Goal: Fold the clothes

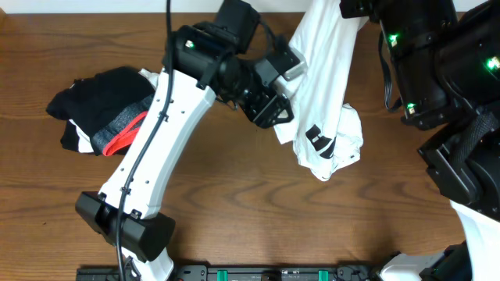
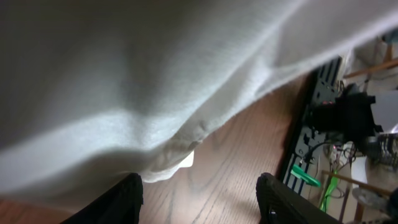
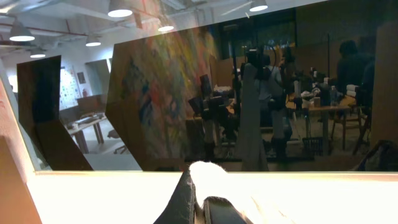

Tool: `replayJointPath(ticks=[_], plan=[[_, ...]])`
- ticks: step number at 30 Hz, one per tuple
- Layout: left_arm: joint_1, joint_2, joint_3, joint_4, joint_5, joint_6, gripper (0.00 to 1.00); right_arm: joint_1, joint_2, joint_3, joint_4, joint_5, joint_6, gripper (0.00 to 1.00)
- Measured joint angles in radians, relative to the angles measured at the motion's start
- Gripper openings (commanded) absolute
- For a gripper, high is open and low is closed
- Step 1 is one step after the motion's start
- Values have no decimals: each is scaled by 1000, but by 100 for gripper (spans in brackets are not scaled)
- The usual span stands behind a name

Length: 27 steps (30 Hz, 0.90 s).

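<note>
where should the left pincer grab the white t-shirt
Grip the T-shirt at its bunched side edge, the thick fold just ahead of the open left pincer. Come in from the left arm's side, well above the table. The right pincer holds the shirt's top, so that edge hangs free there.

White T-shirt [image 1: 326, 86] bunched into long hanging strip, black lettering near crumpled lower end, right of centre

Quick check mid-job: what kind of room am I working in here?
Probably an open lab or workshop: pendant ceiling lamps, people at desks, a painted mural, and a wooden table.
</note>
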Motion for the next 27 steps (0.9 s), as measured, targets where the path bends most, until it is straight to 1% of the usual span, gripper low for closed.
replayJointPath(ticks=[5, 13, 19, 23, 27], plan=[[-37, 0, 0, 6, -13, 17, 61, 0, 0, 0, 2, 0, 0, 1], [-41, 0, 0, 74, -35, 16, 61, 0, 0, 0, 5, 1, 0, 1], [-41, 0, 0, 98, -75, -39, 61, 0, 0, 0, 11, 47, 8, 1], [-41, 0, 0, 111, -84, -89, 61, 0, 0, 0, 57, 129, 12, 1], [-41, 0, 0, 153, -84, -140, 61, 0, 0, 0, 112, 167, 14, 1]])
